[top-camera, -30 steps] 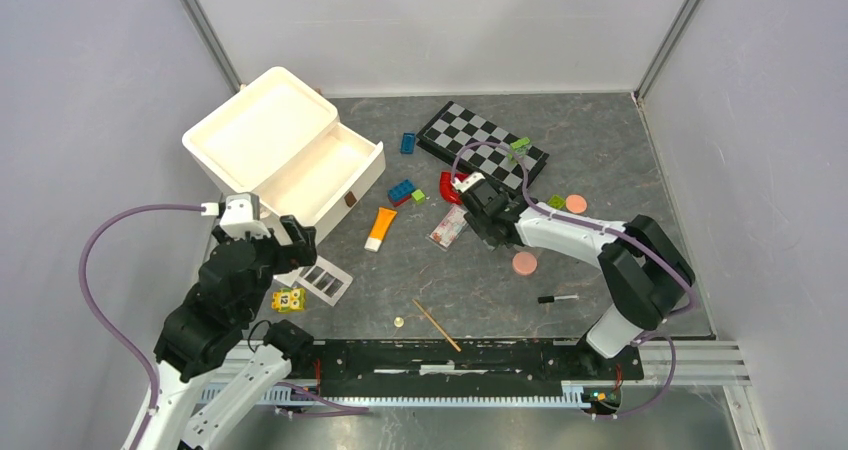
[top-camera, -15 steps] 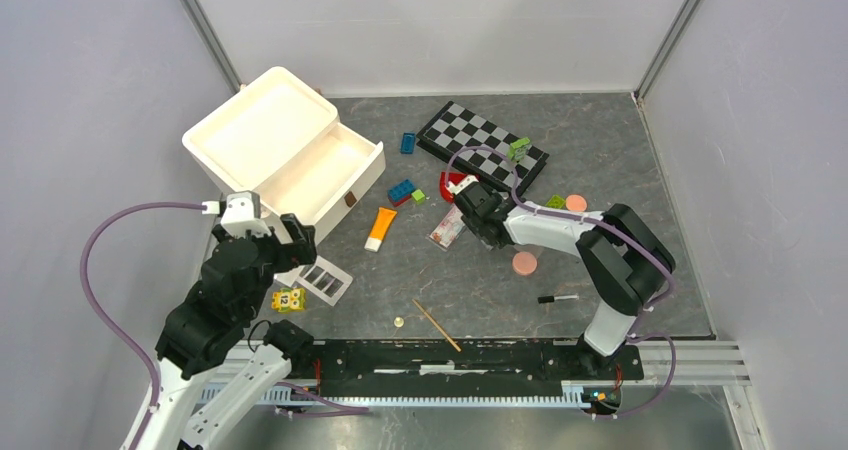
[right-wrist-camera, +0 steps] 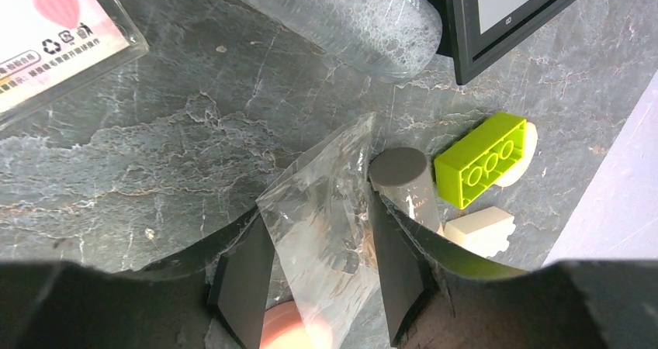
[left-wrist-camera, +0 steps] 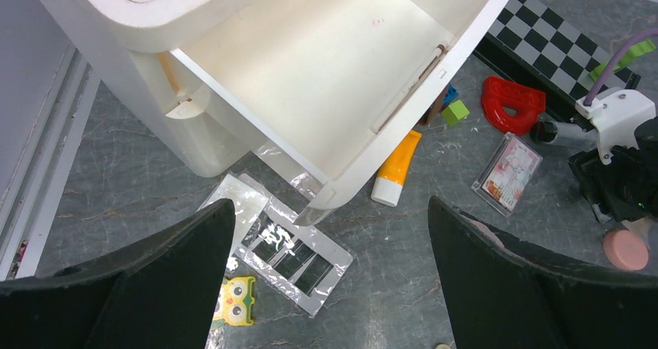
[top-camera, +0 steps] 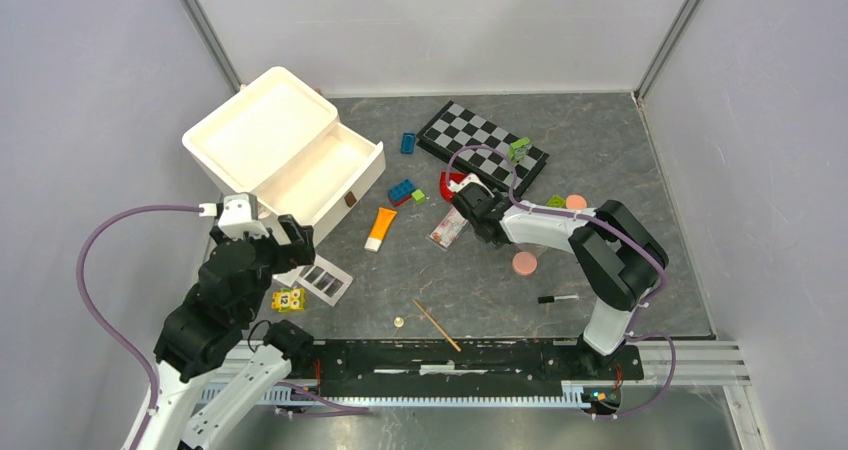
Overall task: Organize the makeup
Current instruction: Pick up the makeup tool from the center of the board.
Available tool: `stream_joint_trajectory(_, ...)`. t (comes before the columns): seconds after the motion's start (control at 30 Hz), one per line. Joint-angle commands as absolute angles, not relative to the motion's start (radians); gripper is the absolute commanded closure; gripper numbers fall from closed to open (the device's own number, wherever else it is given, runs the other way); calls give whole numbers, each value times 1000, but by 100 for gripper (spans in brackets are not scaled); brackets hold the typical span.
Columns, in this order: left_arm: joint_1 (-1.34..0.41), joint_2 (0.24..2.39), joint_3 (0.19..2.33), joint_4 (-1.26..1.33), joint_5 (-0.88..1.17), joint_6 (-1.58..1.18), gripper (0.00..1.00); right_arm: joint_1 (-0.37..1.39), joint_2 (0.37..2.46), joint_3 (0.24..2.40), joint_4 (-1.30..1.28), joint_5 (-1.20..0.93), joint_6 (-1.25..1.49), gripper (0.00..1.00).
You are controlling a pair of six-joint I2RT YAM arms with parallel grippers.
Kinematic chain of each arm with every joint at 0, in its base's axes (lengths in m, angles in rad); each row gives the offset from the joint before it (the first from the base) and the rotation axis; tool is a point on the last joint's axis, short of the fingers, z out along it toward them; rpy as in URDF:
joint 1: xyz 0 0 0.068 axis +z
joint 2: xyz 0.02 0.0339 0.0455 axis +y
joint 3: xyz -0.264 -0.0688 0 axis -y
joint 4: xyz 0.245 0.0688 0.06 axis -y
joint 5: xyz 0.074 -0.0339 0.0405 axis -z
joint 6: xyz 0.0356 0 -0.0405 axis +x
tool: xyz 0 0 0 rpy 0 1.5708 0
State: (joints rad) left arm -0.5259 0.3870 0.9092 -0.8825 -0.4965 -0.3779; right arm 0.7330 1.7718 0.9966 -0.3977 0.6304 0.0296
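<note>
Over by the corner of the black-and-white checkerboard [right-wrist-camera: 512, 8], the crinkled clear plastic packet [right-wrist-camera: 322, 248] lies between the right gripper's [right-wrist-camera: 318, 217] closing dark fingers, down at the grey marbled table [right-wrist-camera: 155, 155]. A lime-green toy brick [right-wrist-camera: 481, 159] lies just beside it. The orange tube with white cap [left-wrist-camera: 396, 167] lies by the open white box [left-wrist-camera: 326, 70]. Above the white palette with dark pans [left-wrist-camera: 299, 256] hangs the left gripper [left-wrist-camera: 330, 209], spread wide and empty.

walls: plain pale grey [top-camera: 450, 20] | floor: dark grey marbled slab [top-camera: 600, 150] | light: even
</note>
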Motion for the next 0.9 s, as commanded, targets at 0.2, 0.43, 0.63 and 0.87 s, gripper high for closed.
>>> stream_joint_trajectory(0.2, -525, 395, 905, -853, -518, -347, 0, 730, 1776, 980, -416, 616, 54, 56)
stream_joint_trajectory(0.43, -525, 391, 904, -851, -518, -347, 0, 732, 1775, 979, -422, 621, 58, 75)
stream_joint_trajectory(0.63, -525, 394, 904, -853, -515, -345, 0, 748, 1727, 978, -421, 628, 71, 89)
stream_joint_trajectory(0.87, -525, 390, 904, -851, -518, -345, 0, 776, 1616, 1001, -443, 613, 72, 100)
